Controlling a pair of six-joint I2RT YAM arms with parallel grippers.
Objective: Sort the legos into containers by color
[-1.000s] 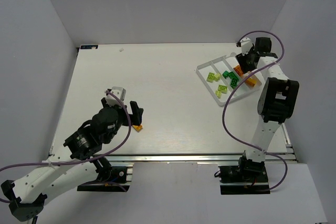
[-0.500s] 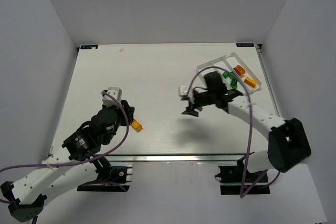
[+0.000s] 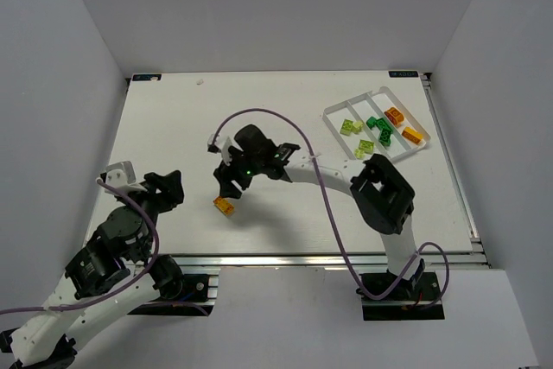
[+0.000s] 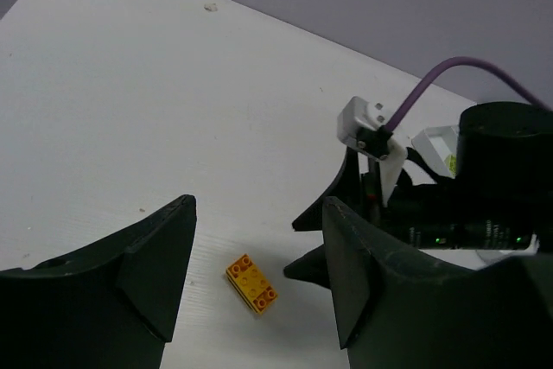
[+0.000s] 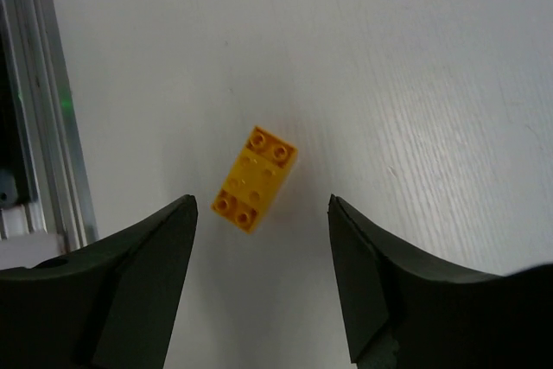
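Note:
One orange lego brick (image 3: 225,206) lies alone on the white table, studs up. My right gripper (image 3: 228,186) hovers open just behind it. In the right wrist view the brick (image 5: 255,177) sits a little ahead of the open gripper (image 5: 261,213), untouched. My left gripper (image 3: 171,185) stands open to the brick's left, well apart from it. In the left wrist view the brick (image 4: 251,283) shows between the open left gripper's (image 4: 259,239) dark fingers (image 4: 155,257). The clear container tray (image 3: 333,113) at the far right holds lime (image 3: 352,126), green (image 3: 378,124) and orange (image 3: 395,115) legos in separate compartments.
The right arm's links (image 3: 328,174) stretch across the table's middle from its base (image 3: 393,283). An aluminium rail (image 3: 285,257) runs along the near edge. White walls enclose the table on three sides.
My right arm has swung from the tray across the table to the orange brick. My left arm has drawn back to the lower left, away from the brick, which has stayed on the table.

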